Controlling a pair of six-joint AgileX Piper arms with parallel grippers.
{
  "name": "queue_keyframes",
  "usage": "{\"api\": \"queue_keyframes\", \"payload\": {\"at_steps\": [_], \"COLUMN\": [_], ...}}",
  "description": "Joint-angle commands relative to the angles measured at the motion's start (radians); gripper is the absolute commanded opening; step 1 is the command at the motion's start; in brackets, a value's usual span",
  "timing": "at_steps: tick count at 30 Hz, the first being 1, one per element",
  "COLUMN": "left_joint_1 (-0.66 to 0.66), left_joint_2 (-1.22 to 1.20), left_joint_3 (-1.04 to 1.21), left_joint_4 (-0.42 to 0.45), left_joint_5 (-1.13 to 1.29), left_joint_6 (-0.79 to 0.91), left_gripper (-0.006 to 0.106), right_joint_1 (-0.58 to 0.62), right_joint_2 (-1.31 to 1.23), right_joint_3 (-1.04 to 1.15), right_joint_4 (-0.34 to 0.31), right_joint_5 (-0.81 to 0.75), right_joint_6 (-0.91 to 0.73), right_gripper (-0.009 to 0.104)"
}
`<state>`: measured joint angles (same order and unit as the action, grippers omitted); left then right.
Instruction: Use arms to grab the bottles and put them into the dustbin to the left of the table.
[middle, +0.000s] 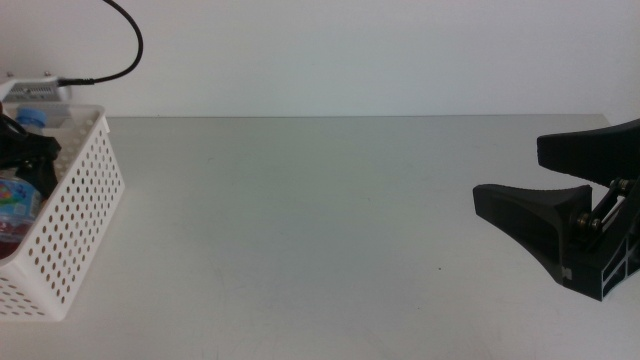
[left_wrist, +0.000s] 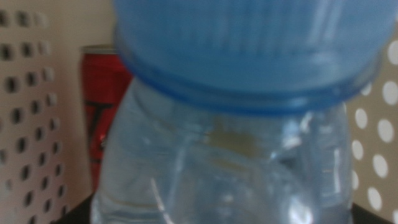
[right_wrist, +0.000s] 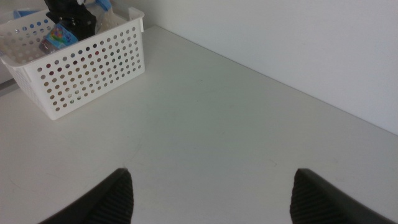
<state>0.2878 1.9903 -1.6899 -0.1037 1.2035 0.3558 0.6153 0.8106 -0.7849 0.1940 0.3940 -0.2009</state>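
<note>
I have the left gripper (middle: 22, 150) down inside the white dustbin (middle: 90, 200) at nine o'clock on the table (middle: 320, 220), with the water bottle (left_wrist: 236, 155) filling its wrist camera and the red can (left_wrist: 102, 118) already standing against the perforated wall behind it; I cannot tell whether its jaws still pinch the bottle. The right gripper (middle: 545, 170) waits at three o'clock with jaws spread and empty. I judge this the drop-off step, so next I must release and lift clear without snagging the rim.

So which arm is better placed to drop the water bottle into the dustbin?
Left: the left gripper is already inside the dustbin, with the water bottle beside the red can. The right gripper waits open at the table's right side.
</note>
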Motion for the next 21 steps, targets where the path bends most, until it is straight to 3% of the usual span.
{"api": "queue_keyframes", "payload": {"at_steps": [1, 6, 9, 13, 21], "left_joint_1": [0.002, 0.002, 0.002, 0.001, -0.024], "left_joint_2": [-0.049, -0.042, -0.042, -0.046, -0.154], "left_joint_3": [-0.034, -0.034, -0.035, -0.074, -0.107], "left_joint_4": [-0.038, -0.041, -0.040, -0.029, -0.044], "left_joint_5": [0.003, 0.014, 0.022, 0.087, 0.114], "left_joint_6": [-0.001, 0.012, 0.010, -0.042, -0.110], "left_gripper": [0.009, 0.036, 0.070, 0.094, 0.094], "right_joint_1": [-0.005, -0.005, -0.005, -0.005, -0.005], "right_joint_2": [-0.009, -0.009, -0.009, -0.009, -0.009], "right_joint_3": [-0.024, -0.024, -0.024, -0.024, -0.024], "right_joint_4": [0.002, 0.002, 0.002, 0.002, 0.002], "right_joint_5": [-0.071, -0.071, -0.071, -0.071, -0.071], "right_joint_6": [-0.012, -0.012, -0.012, -0.012, -0.012], "right_gripper": [0.064, 0.064, 0.064, 0.064, 0.064]}}
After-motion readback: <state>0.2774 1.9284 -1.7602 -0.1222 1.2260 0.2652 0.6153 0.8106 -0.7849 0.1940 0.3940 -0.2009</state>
